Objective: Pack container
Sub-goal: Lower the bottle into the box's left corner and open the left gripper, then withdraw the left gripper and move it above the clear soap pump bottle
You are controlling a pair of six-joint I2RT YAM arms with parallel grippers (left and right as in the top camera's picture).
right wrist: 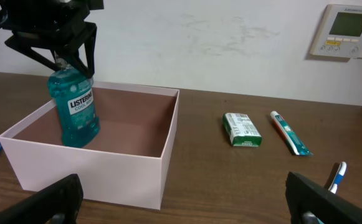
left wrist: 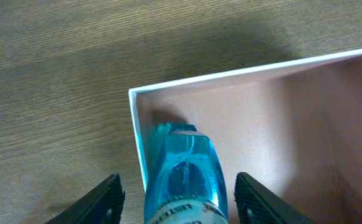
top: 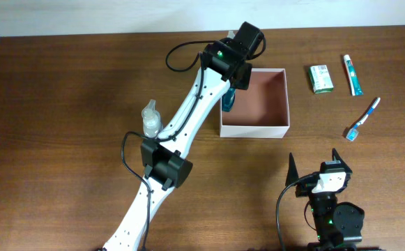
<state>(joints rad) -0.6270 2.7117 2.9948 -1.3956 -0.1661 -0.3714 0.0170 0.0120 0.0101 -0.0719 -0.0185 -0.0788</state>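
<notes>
The square open-topped box (top: 254, 130) (left wrist: 230, 73) (right wrist: 87, 174), white-walled and pinkish-tan inside, sits upright on the table toward its far edge, right of the middle, a blue mouthwash bottle (top: 228, 101) (left wrist: 184, 174) (right wrist: 75, 112) standing against its left wall.

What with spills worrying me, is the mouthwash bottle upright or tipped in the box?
Upright: the mouthwash bottle stands neck-up in a corner of the container, with the left gripper open around it, gaps on either side.

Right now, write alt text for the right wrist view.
A blue mouthwash bottle stands upright in an open box, the left gripper open around its cap. Right of the box, a carton, toothpaste and a toothbrush lie on the table.
</notes>
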